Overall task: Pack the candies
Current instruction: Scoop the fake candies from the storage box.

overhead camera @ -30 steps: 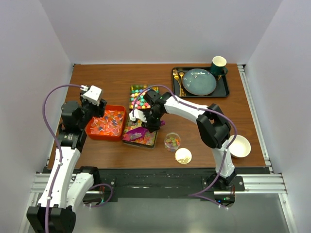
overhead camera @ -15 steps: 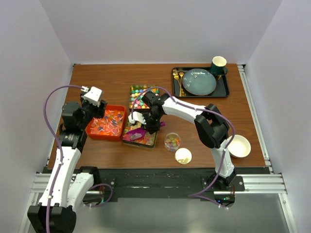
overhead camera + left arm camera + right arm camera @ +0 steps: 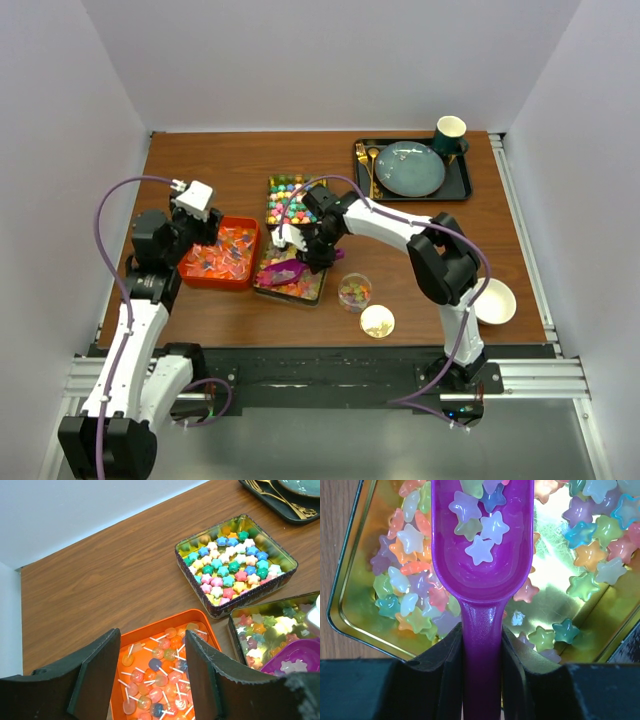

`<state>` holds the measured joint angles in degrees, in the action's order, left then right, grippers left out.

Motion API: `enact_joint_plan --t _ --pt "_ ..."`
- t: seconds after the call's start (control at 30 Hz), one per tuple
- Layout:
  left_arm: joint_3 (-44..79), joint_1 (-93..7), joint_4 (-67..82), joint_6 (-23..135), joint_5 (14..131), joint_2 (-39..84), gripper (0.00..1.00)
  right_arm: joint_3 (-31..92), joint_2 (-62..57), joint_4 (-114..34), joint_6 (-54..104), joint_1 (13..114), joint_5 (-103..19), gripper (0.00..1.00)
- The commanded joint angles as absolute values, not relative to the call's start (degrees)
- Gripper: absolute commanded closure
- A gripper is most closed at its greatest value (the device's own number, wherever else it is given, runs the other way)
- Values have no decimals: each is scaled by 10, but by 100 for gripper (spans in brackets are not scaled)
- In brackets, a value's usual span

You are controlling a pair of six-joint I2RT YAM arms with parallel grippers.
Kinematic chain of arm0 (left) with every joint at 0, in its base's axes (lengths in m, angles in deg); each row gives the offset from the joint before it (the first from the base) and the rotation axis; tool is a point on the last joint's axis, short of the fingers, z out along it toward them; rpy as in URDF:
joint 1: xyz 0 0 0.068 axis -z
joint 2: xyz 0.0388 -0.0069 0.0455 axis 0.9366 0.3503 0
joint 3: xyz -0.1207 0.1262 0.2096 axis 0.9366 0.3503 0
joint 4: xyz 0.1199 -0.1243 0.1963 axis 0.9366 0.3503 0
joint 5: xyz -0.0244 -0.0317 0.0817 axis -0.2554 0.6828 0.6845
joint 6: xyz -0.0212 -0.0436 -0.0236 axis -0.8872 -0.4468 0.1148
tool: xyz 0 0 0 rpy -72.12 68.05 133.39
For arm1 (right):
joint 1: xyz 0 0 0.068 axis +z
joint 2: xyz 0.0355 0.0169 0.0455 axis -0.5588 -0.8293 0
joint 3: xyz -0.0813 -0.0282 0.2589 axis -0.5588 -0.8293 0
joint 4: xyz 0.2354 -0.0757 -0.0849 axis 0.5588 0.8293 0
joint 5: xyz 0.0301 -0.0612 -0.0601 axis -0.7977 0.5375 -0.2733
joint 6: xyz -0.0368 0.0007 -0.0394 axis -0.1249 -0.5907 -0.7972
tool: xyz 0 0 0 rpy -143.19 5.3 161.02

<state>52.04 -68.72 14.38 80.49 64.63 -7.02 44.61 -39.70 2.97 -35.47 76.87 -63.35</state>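
Since a second ago my right pincer [image 3: 312, 250] has drifted a touch toward 2 o'clock above the near tin [image 3: 552, 582], and the purple scoop [image 3: 482, 555] it carries has come along. My left arm has barely shifted.

My right pincer is pressed tight on the scoop's handle, one finger on each side of it. The scoop's bowl points toward 8 o'clock in the overhead view and sits over the tin's left half. A few star candies [image 3: 481, 525] lie in the bowl, pale white, green, blue and lilac. Many more translucent stars lie loose on the tin's gold floor, thickest along its left side and upper right.

At 12 o'clock from this tin, just beside it, is the far tin [image 3: 255, 594], packed with opaque stars in pink, blue, white, green and yellow. At 9 o'clock sits the orange tray [image 3: 145, 632] of lollipops. My left pincer [image 3: 152, 640] hangs over it with its fingers spread and nothing between them.

At 4 o'clock from the near tin stands a small clear cup [image 3: 340, 292] holding some multicoloured sweets, too small to make out singly.
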Motion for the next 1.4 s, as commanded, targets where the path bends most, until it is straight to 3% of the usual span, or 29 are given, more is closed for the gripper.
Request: enact_joint_plan --t 0.0,0.33,1.37 --pt "521 -691 98 814 626 -50 41 427 -349 29 -359 753 -653 100" --pt "504 -691 79 845 637 4 41 319 -283 -119 -323 733 -695 100" --pt "458 -691 117 905 631 52 40 151 -176 -239 -315 707 -760 100"
